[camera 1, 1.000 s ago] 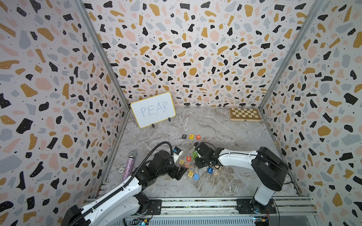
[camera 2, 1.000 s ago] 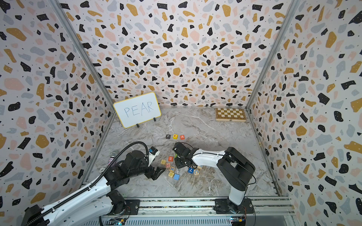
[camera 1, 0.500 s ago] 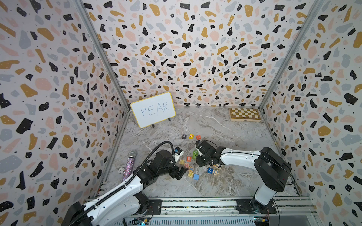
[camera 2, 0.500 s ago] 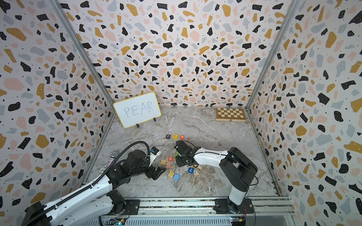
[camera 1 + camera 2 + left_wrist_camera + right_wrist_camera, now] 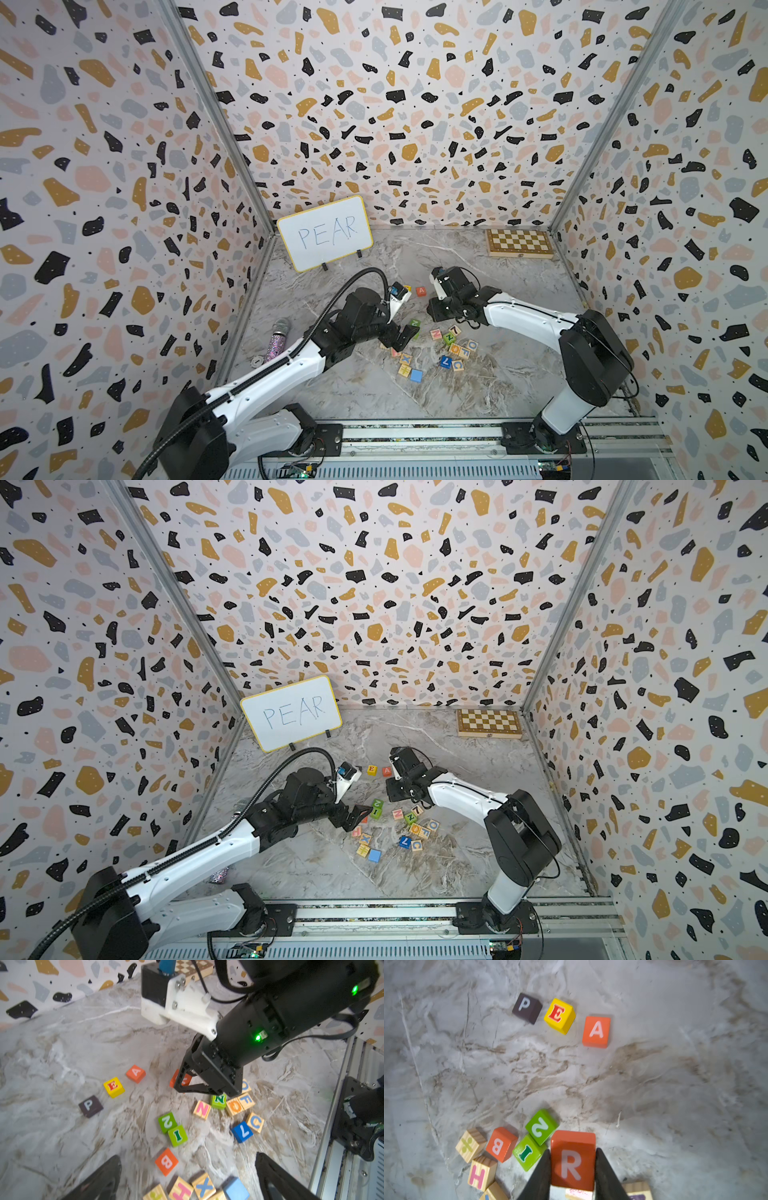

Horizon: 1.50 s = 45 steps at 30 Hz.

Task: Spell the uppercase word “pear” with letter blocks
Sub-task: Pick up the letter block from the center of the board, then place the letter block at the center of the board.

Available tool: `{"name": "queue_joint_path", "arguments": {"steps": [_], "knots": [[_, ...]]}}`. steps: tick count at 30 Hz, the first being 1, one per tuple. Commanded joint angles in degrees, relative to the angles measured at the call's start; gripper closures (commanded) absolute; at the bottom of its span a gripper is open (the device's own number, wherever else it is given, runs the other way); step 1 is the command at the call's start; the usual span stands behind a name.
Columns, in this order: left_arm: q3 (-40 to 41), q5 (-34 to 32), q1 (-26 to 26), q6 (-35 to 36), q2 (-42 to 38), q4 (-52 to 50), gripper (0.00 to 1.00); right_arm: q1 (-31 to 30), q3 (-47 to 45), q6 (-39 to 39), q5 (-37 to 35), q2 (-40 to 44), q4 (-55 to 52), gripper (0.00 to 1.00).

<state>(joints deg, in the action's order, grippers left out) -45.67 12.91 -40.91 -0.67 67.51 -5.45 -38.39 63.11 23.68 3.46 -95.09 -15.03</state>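
Lena: Both arms have shifted up the frame since a second ago. The right arm (image 5: pixel 532 320) has drawn its wrist away from the loose cubes (image 5: pixel 451 351), and the left arm (image 5: pixel 270 382) now hides the spot where the P showed in a top view.

Tom: How does the right one stand?

Lena: Its base is on the rail at lower right with the dark elbow above it. The white forearm reaches left toward the centre, wrist bent down.

Tom: And the left?

Lena: It stretches from lower left up to the centre. The left gripper (image 5: pixel 401 337) is low at the pile's left edge, jaws spread wide with nothing between them.

Tom: The background?

Lena: The whiteboard (image 5: pixel 324 232) reading PEAR is at the back left of the floor, and the chessboard (image 5: pixel 519 243) at the back right.

Tom: The right gripper?

Lena: The right gripper (image 5: pixel 573 1151) is clamped on the red-orange R block (image 5: pixel 573 1165), a finger on each side, held over the loose cubes.

Tom: The other letters?

Lena: The black P block (image 5: pixel 526 1007), yellow E block (image 5: pixel 559 1015) and red-orange A block (image 5: pixel 596 1031) lie in a row on the marble floor (image 5: pixel 478 390), in the upper middle of the right wrist picture.
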Motion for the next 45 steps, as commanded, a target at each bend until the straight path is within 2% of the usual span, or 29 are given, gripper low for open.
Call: {"name": "queue_joint_path", "arguments": {"steps": [1,9,15,28,45], "knots": [[-5.7,2.5,0.8,3.1,4.6,3.8,0.01,2.5,3.9,-0.8,0.9,-0.3,-0.8,0.77],[-19.0,7.1,5.0,2.5,18.0,-0.5,0.01,9.3,7.8,-1.9,1.9,-5.3,-0.7,0.77],[-23.1,7.3,5.0,1.4,24.8,-2.1,0.01,11.6,10.1,-4.0,3.1,-9.6,0.3,0.77],[-24.9,5.6,5.1,0.4,28.2,-3.3,0.01,11.2,17.9,-5.1,3.9,-18.8,-1.1,0.77],[-26.3,4.2,5.9,-1.2,29.8,-4.6,0.01,9.7,24.7,-4.1,1.0,-25.6,-4.9,0.77]]}}
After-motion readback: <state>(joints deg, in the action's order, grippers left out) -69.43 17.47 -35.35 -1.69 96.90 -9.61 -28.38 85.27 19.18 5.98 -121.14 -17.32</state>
